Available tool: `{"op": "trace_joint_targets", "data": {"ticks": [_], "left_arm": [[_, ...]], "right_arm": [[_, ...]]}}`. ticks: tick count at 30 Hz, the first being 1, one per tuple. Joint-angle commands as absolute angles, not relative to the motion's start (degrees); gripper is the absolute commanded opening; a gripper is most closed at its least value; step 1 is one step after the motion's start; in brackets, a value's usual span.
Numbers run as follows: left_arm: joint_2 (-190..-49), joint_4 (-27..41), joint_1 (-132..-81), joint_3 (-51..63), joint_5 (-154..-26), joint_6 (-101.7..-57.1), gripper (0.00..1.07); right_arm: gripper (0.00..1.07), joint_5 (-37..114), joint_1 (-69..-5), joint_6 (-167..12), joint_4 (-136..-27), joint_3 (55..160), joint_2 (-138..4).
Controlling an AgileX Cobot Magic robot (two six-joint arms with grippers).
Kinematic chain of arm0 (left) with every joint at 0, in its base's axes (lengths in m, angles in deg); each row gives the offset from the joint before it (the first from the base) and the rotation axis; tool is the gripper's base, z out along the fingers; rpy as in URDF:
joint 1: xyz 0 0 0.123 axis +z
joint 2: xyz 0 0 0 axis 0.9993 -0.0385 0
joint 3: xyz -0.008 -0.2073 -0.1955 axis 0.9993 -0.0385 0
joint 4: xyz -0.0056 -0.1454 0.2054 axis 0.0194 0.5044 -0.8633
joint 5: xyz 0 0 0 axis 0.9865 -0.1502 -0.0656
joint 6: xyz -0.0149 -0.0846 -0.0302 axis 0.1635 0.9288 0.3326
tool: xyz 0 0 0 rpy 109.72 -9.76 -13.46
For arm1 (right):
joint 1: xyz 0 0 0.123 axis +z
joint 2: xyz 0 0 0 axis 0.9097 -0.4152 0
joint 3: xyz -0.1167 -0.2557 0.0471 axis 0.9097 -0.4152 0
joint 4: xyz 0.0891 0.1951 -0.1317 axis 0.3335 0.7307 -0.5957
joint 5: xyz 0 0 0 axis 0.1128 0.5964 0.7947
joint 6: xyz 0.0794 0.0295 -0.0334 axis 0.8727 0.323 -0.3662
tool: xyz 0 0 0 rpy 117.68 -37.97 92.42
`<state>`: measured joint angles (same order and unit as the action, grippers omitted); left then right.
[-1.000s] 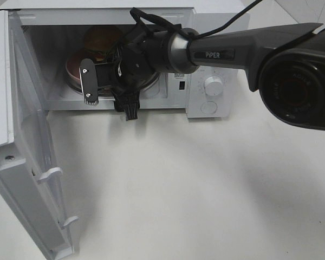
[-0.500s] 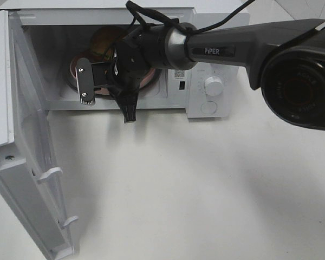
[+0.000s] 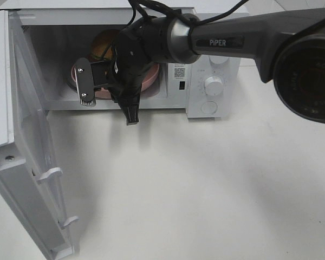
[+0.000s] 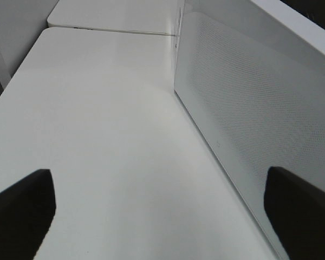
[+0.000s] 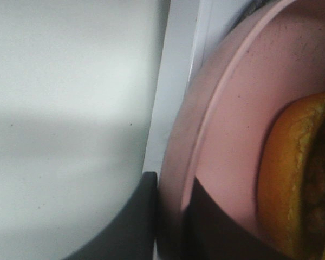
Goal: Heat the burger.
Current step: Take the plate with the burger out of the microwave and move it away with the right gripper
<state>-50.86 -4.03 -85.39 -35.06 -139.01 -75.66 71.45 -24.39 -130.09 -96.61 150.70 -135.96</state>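
Up high, the camera looks down on a white microwave [image 3: 206,59] at the back edge of the tabletop [image 3: 206,189]. Its door [image 3: 21,162] hangs wide open on the left. The right hand [image 3: 105,92] reaches into the opening. Behind it sits the burger [image 3: 102,44] on a pink plate [image 3: 150,81], inside the microwave and toward the back.

Next, the left wrist camera shows bare tabletop [image 4: 97,135] and a white dotted wall [image 4: 249,108], which I think is part of the microwave. Two dark tips of the left hand [image 4: 160,211] stand far apart with nothing between them, so that hand is wide and has nothing in it.

Last, the right wrist camera is very close. The right hand [image 5: 170,216] pinches the rim of the pink plate [image 5: 233,124], one finger on each side. The burger [image 5: 298,173] lies on the plate near the rim.

What could go wrong? The hand grips only the thin rim. If it tips the plate or pushes fast, the burger could slide off. The plate could also slip out of the pinch, or bump the microwave's front edge.
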Motion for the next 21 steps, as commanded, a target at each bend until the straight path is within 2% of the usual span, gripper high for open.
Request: {"op": "trace_joint_targets", "data": {"ticks": [1,21], "left_arm": [[-49.7,-3.9,-85.2,-35.3,-138.7,-75.7,1.00],[-49.7,-3.9,-85.2,-35.3,-138.7,-75.7,1.00]], "right_arm": [[0.00,69.6,-24.0,-131.7,-96.2,146.3,-132.5],[0.00,52.5,-24.0,-131.4,-99.2,123.9,-119.3]]}}
